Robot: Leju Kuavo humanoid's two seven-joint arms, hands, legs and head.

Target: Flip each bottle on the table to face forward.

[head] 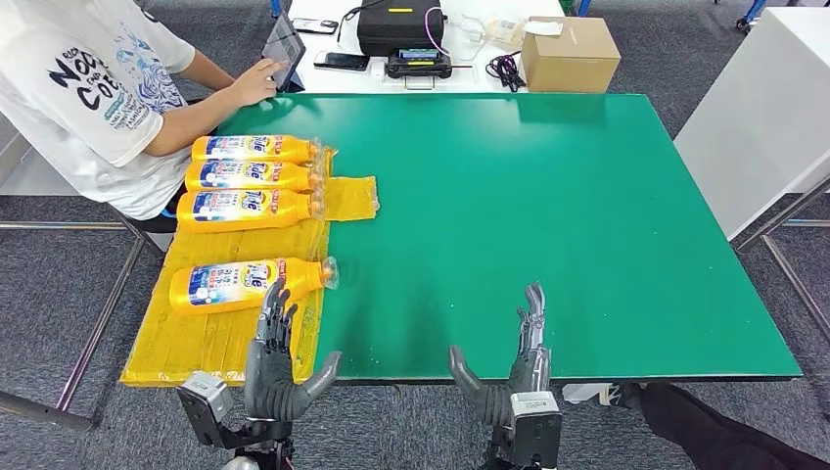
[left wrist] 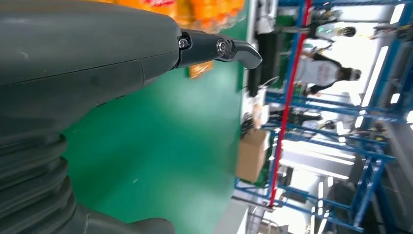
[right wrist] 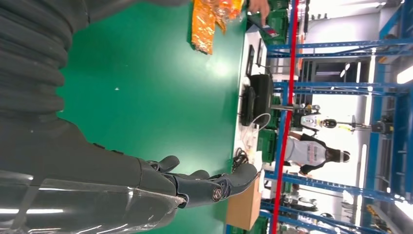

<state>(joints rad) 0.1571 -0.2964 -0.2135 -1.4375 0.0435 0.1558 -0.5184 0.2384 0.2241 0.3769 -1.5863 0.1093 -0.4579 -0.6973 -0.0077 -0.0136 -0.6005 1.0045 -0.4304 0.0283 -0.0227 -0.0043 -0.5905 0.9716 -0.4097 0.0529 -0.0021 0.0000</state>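
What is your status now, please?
Left hand open, right hand open, both at near table edge. Four bottles lying on yellow mat; nearest bottle just beyond left fingertips. Nothing blocking.

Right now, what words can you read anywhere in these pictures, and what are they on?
"Noo" and "Coo", partly hidden: the person's white T-shirt.
Labels on the four yellow bottles: a blue logo, too blurred to read for sure.
Boxes and devices on the white table: nothing readable.
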